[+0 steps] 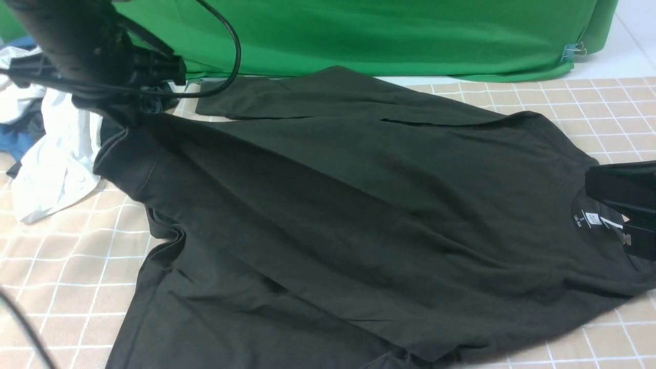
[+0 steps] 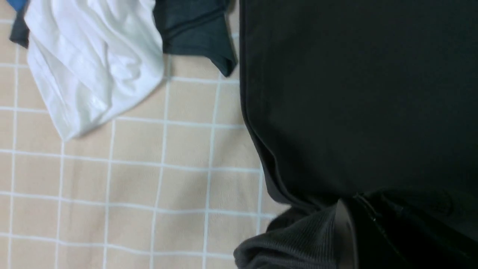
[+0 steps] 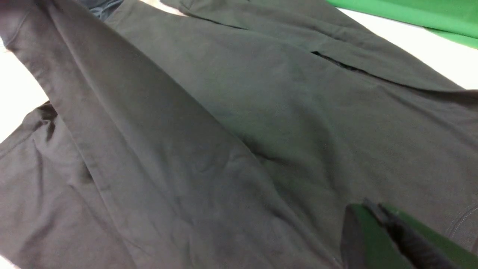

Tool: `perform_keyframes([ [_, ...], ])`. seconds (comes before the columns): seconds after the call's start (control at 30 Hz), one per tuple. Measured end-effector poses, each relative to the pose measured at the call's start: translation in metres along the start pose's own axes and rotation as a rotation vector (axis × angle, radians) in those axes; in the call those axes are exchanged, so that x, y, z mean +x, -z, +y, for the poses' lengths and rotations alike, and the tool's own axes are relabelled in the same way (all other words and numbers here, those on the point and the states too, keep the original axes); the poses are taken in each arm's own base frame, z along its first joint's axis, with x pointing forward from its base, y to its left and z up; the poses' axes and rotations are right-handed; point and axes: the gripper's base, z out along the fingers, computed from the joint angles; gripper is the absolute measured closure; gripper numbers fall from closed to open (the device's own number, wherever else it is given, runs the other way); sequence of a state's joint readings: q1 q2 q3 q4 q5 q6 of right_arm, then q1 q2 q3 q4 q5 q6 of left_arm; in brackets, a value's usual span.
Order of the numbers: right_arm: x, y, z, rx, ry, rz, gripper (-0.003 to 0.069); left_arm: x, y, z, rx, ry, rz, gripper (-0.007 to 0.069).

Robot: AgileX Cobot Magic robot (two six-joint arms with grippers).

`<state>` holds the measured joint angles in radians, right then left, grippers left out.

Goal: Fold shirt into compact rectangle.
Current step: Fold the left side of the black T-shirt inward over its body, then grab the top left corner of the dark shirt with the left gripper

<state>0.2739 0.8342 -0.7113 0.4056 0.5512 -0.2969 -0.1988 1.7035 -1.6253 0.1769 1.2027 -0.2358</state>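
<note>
Black shirt (image 1: 328, 205) spread wide, sleeve (image 1: 215, 169) drawn across body, neck label (image 1: 592, 219) showing

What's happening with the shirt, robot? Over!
Left gripper shut on shirt, ribbed edge. Right gripper shut on nothing, above shirt near collar. Shirt spread out, not compact. White garment beside it, not on it.

A robot lab's staged recording set: green backdrop cloth (image 1: 410, 36) across the top, held by a binder clip (image 1: 576, 50) at upper right, and a checked beige cloth (image 1: 66, 271) covering the counter (image 1: 589, 333).
</note>
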Motion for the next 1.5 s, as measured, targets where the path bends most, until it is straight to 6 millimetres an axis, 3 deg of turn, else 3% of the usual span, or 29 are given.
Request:
perform_keyframes([
  [0.27,0.000,0.000,0.000,-0.001,-0.004,0.000,0.0620,-0.014,-0.058,-0.007,-0.073,-0.051,0.072,0.0601],
  [0.37,0.000,0.000,0.000,-0.001,-0.004,0.000,0.0620,-0.014,-0.070,-0.009,-0.076,-0.057,0.089,0.0557],
  [0.53,0.000,0.000,0.000,-0.001,-0.004,0.000,0.0619,-0.019,-0.069,-0.007,-0.100,-0.066,0.050,0.0365],
  [0.6,0.000,0.000,0.000,-0.001,-0.004,0.000,0.0619,-0.028,-0.063,-0.006,-0.100,-0.024,-0.018,0.0263],
  [0.67,0.000,0.000,0.000,-0.001,-0.004,0.000,0.0619,-0.040,-0.056,-0.005,-0.075,0.051,-0.105,0.0215],
  [0.83,0.000,0.000,0.000,-0.002,-0.020,-0.001,0.0619,-0.073,-0.053,0.009,0.038,0.215,-0.229,0.0232],
  [0.9,0.000,0.000,0.000,-0.004,-0.026,0.001,0.0619,-0.087,-0.064,0.015,0.120,0.294,-0.239,0.0257],
  [0.97,0.001,0.000,0.001,-0.008,-0.028,0.015,0.0619,-0.104,-0.091,0.020,0.193,0.349,-0.234,0.0282],
  [1.13,0.004,0.000,0.002,-0.017,-0.029,0.046,0.0619,-0.126,-0.141,0.015,0.211,0.344,-0.278,0.0279],
  [1.37,0.004,0.000,0.002,-0.018,-0.029,0.049,0.0619,-0.125,-0.201,0.010,0.179,0.327,-0.240,0.0202],
  [1.5,0.004,0.000,0.002,-0.018,-0.029,0.049,0.0619,-0.121,-0.221,0.009,0.164,0.318,-0.227,0.0169],
])
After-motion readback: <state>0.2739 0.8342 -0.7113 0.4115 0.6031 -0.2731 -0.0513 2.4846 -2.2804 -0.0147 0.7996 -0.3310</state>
